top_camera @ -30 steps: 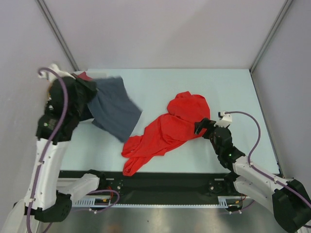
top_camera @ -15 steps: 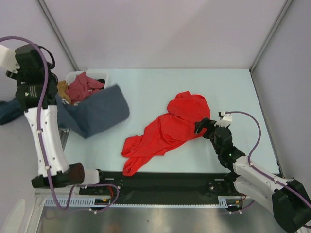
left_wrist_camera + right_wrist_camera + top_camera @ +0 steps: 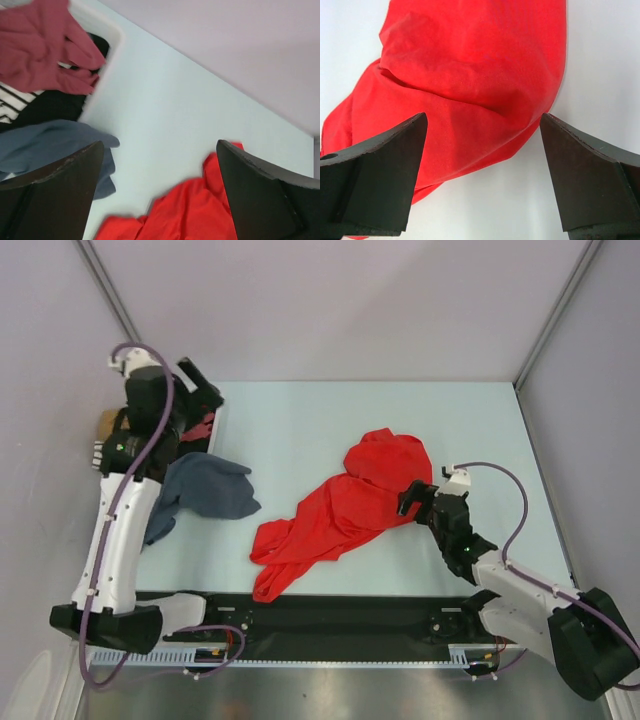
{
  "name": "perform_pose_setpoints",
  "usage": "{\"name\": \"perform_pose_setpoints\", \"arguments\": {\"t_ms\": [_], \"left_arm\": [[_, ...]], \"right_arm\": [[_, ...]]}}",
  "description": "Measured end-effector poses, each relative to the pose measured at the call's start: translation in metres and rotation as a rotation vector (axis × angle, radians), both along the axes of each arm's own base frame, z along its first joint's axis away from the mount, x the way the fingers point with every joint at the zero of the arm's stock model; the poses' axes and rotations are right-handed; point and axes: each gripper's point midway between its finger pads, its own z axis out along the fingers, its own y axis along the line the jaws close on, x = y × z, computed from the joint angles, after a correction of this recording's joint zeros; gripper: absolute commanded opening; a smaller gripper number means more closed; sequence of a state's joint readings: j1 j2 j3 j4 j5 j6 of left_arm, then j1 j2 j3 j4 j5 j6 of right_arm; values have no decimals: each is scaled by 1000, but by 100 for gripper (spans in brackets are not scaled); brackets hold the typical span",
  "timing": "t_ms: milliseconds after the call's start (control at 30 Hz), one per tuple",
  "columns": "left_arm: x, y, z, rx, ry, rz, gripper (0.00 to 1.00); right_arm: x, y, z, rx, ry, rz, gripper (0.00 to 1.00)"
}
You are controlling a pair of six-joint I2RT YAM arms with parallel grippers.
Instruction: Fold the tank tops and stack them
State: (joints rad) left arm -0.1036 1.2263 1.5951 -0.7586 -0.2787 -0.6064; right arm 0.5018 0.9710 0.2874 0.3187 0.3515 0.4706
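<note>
Hovering wide open and gripping nothing with the left gripper point(image 3: 160, 150), raised above the white plastic basket point(image 3: 107, 75) of mixed clothes at the far left. Lying crumpled just in front of that basket, on the pale blue table point(image 3: 300, 430): the small dark navy cloth tank top point(image 3: 210, 490). Reaching low with the right gripper point(image 3: 482, 120), jaws likewise spread wide, at the right edge of the large bright red cloth tank top point(image 3: 340, 510), not pinching it. Sprawling unfolded mid-table, that red top, apart from the navy one.
</note>
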Motion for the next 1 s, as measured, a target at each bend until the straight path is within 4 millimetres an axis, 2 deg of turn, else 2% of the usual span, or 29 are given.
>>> {"name": "perform_pose_setpoints", "arguments": {"t_ms": [33, 67, 200, 267, 333, 400, 467, 533, 600, 700, 733, 800, 833, 1000], "left_arm": [[-2, -22, -10, 5, 14, -73, 100], [-4, -33, -22, 9, 34, -112, 100], [-15, -66, -87, 34, 163, -240, 100], [-26, -90, -123, 55, 240, -342, 100], [-39, -115, -152, 81, 295, -448, 100], [-56, -140, -180, 108, 341, -559, 100], [-70, -156, -205, 128, 389, -640, 100], [-78, -160, -225, 138, 425, -677, 100], [-84, -160, -245, 153, 468, -692, 100], [-96, -161, -270, 170, 515, -715, 100], [-102, -164, -277, 175, 527, -734, 100], [-116, -173, -289, 185, 548, -783, 100], [-122, -177, -292, 192, 558, -805, 100], [-153, -210, -299, 238, 567, -933, 100]], "right_arm": [[2, 1, -3, -7, 15, 1, 99], [2, 2, -4, -11, 23, 2, 99], [4, 4, -8, -17, 44, 8, 99], [5, 5, -11, -24, 59, 10, 96], [7, 6, -16, -35, 83, 9, 88], [10, 9, -20, -46, 108, 13, 86], [13, 10, -22, -55, 125, 15, 85], [15, 12, -26, -65, 146, 15, 82], [17, 12, -29, -75, 164, 13, 74], [17, 12, -31, -84, 174, 10, 50], [17, 11, -32, -83, 177, 6, 33], [16, 8, -33, -88, 184, -4, 16], [16, 6, -34, -85, 189, -13, 0], [18, -5, -33, -81, 193, -62, 0]]}}
